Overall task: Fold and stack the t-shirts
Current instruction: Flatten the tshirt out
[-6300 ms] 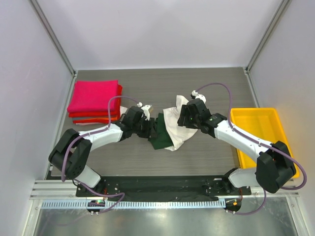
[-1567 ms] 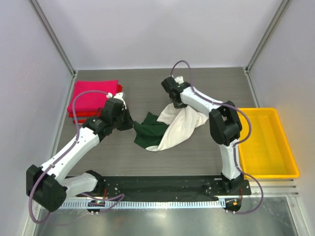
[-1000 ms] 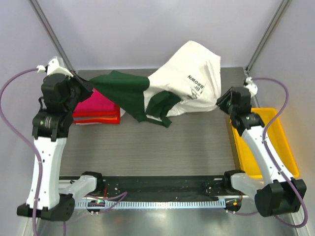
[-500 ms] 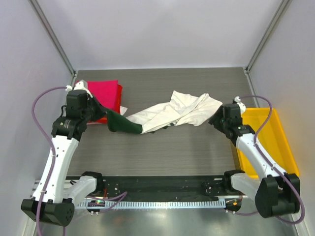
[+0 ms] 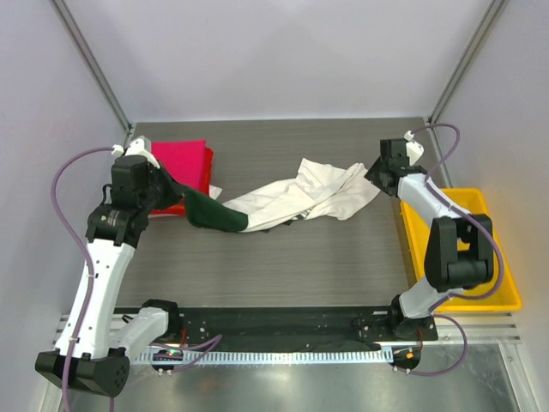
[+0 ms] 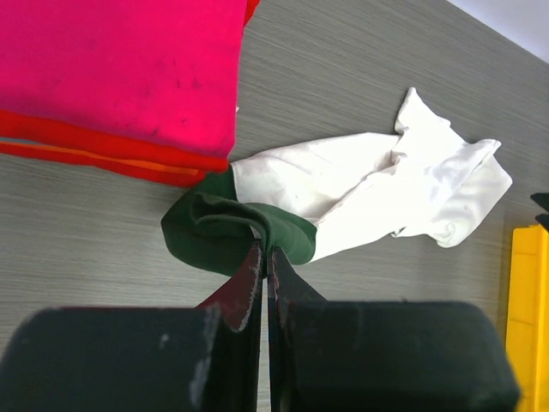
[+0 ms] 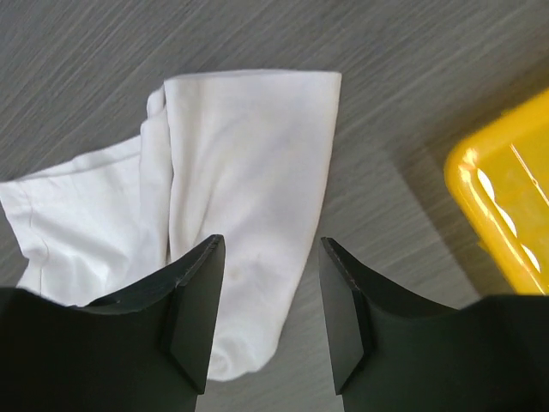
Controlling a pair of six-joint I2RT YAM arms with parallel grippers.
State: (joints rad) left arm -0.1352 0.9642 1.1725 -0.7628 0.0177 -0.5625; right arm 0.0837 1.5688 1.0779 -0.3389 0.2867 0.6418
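While the left gripper [image 6: 264,251] is pinching the cream shirt's [image 5: 296,196] green end near the left edge | shirt is stretching across mid-bench | right gripper [image 7: 270,246] is hovering part open over its right end | pink stack [image 5: 178,161] is sitting at the far-left corner

Overhead camera looks down; close wrist cameras share the cream t-shirt [image 5: 292,199].
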